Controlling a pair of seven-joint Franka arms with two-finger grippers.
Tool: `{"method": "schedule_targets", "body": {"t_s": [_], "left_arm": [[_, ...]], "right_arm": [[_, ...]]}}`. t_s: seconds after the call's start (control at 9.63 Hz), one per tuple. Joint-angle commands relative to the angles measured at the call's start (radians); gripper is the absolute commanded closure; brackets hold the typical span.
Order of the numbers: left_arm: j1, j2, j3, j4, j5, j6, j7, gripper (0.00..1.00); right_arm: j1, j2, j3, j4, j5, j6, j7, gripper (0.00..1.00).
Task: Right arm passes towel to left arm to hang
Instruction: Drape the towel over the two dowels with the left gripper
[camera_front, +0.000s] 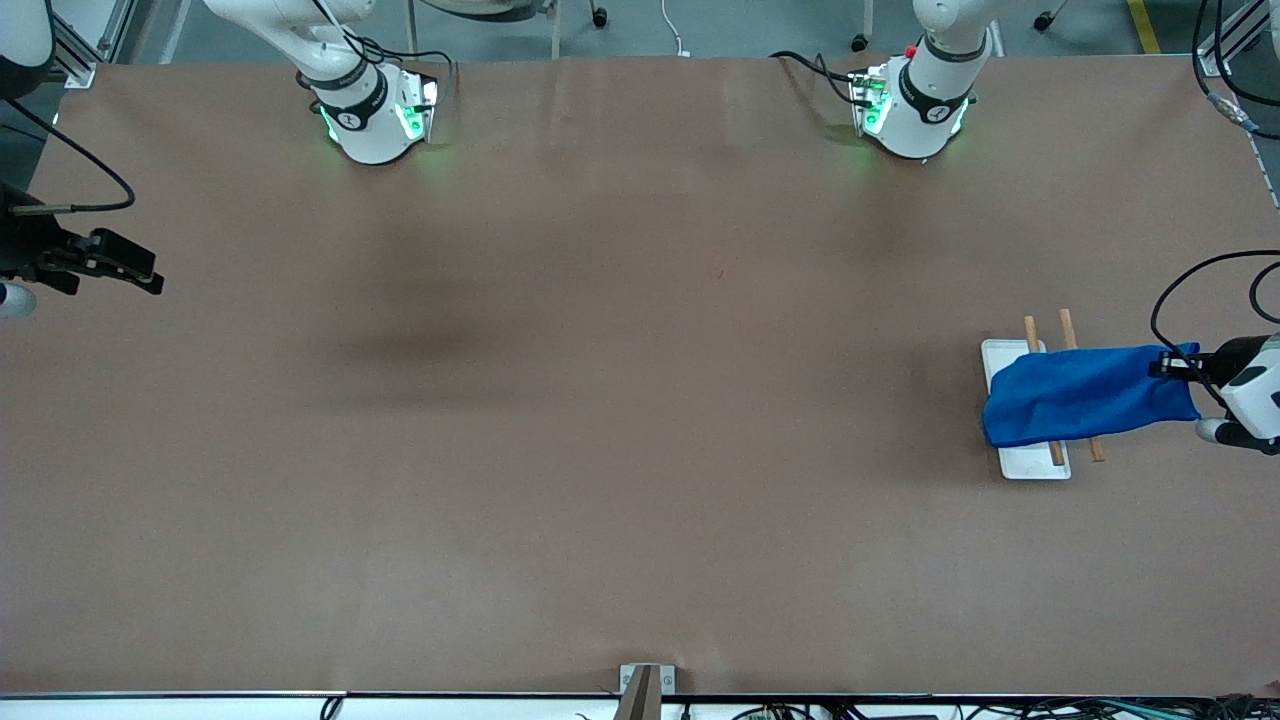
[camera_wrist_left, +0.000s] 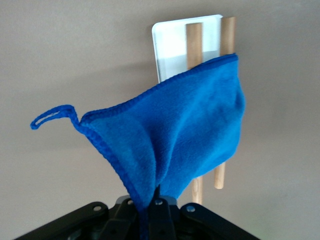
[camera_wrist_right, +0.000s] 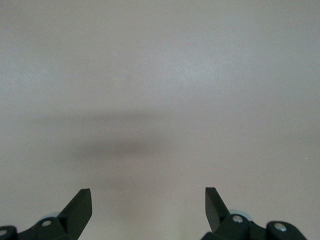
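The towel (camera_front: 1085, 393) is seen draped across two wooden rods (camera_front: 1058, 388) of a small rack, which stands on a white tray (camera_front: 1030, 468) near the desk (camera_front: 600, 400) edge at the left arm's end. One end of the cloth is pinched in the left gripper (camera_front: 1172, 366), whose fingers are clamped together on it; in the left wrist view the fabric (camera_wrist_left: 175, 135) is gathered right at the fingers and fans out over the rods (camera_wrist_left: 194, 42), with the small loop tag (camera_wrist_left: 50, 116) sticking out free at one corner. The other end of the cloth is seen hanging down over the tray's side.

Out toward the opposite edge, at the right arm's end of the desk, the right gripper (camera_front: 125, 265) is held over bare surface, well apart from the towel. Its fingers (camera_wrist_right: 80, 207) are spread apart with nothing between them, and only plain desk is shown in its wrist view. That arm is judged to be waiting.

So the handover looks finished: the cloth is in the left arm's keeping alone, and it is already laid over the rack. What appears to be left is the release, the cloth being let go so that it hangs by itself, and the left gripper being taken clear. A snag on the fingers could drag the cloth off the rods, so a clean opening would be wanted.
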Motion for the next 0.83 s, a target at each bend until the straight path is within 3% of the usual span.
{"method": "schedule_targets", "body": {"t_s": [0.0,0.21,0.42,0.73], "left_arm": [[0.038,0.016,-0.008,-0.038,-0.013,0.024,0.007,0.98],[0.045,0.028,-0.008,-0.041,-0.013,0.024,0.007,0.96],[0.044,0.045,-0.008,-0.034,-0.010,0.028,0.009,0.84],[0.045,0.065,-0.005,-0.029,-0.002,0.047,0.016,0.81]], "right_arm": [[-0.010,-0.015,0.010,-0.009,-0.001,-0.003,-0.007,0.00],[-0.010,-0.015,0.010,-0.009,-0.001,-0.003,-0.007,0.00],[-0.010,-0.015,0.010,-0.009,-0.001,-0.003,-0.007,0.00],[-0.010,-0.015,0.010,-0.009,-0.001,-0.003,-0.007,0.00]]}}
